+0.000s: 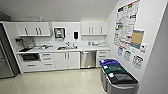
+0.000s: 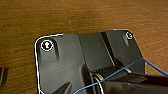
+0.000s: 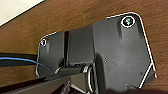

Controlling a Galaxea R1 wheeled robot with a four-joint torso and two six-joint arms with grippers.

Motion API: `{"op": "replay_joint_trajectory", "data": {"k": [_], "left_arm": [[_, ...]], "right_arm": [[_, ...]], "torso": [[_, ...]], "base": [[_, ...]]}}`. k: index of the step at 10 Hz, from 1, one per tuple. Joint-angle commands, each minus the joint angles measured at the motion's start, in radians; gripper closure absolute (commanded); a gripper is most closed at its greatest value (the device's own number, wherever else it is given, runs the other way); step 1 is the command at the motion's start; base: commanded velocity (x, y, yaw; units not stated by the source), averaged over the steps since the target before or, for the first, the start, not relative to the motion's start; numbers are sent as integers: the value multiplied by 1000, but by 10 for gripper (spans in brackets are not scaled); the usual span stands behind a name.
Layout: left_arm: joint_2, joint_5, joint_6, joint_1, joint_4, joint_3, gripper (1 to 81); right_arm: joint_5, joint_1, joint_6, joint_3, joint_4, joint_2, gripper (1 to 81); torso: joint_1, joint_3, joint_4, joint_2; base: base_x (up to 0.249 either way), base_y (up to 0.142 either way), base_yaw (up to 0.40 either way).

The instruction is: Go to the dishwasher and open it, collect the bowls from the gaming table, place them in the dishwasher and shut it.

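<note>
The dishwasher (image 1: pixel 88 59) is a stainless-steel front set under the white counter (image 1: pixel 75 49) at the far wall, and its door is closed. White cabinet doors stand to its left and a stack of white drawers to its right. It lies ahead of me, slightly right of centre, across a stretch of pale floor. The gaming table and the bowls are out of view. Both wrist views look down on the robot's own dark plate over a brown wood-grain surface.
Three grey bins with blue (image 1: pixel 109 62), green (image 1: pixel 115 68) and black (image 1: pixel 122 78) lids line the right wall under posters. A steel fridge (image 1: pixel 5 60) stands at the left. A sink (image 1: pixel 66 47) sits in the counter. Pale floor (image 1: pixel 57 81) lies open before the cabinets.
</note>
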Motion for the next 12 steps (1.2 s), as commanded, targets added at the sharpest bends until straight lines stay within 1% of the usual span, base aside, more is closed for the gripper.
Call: {"op": "replay_joint_trajectory", "data": {"k": [1,12], "left_arm": [[-15,44,2,-62,-2,6,10],[-12,42,2,-64,-2,3,10]], "right_arm": [[-48,53,-4,9,-5,-7,10],[-54,56,-4,3,-5,-7,10]], "torso": [[0,0,0,0],[0,0,0,0]], "base": [[208,0,0],[208,0,0]]}}
